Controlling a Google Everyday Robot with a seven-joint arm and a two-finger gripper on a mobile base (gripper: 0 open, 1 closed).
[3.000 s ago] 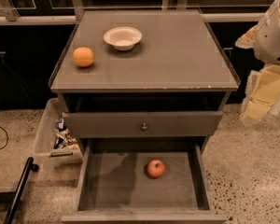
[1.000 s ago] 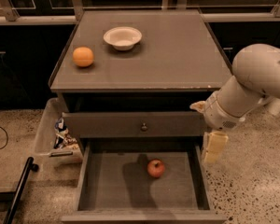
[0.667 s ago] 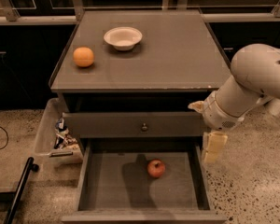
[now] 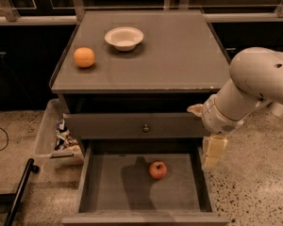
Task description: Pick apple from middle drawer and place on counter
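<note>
The small red apple (image 4: 157, 169) lies on the bare floor of the open middle drawer (image 4: 108, 189), right of its centre. The grey-brown counter (image 4: 179, 55) is the cabinet's top above it. My gripper (image 4: 212, 153) hangs at the end of the white arm (image 4: 254, 86), pointing down over the drawer's right side wall. It is to the right of the apple, a little above it and apart from it. It holds nothing that I can see.
An orange (image 4: 84, 57) and a white bowl (image 4: 124, 37) sit on the counter's left and back. A shut drawer front with a small knob (image 4: 145, 127) is above the open drawer. A bin with clutter (image 4: 56, 135) and a black pole (image 4: 19, 192) stand at the left on the floor.
The arm has swung in from the far right and come down beside the open drawer. Over the last second it has only crept slightly. The apple has not moved.
</note>
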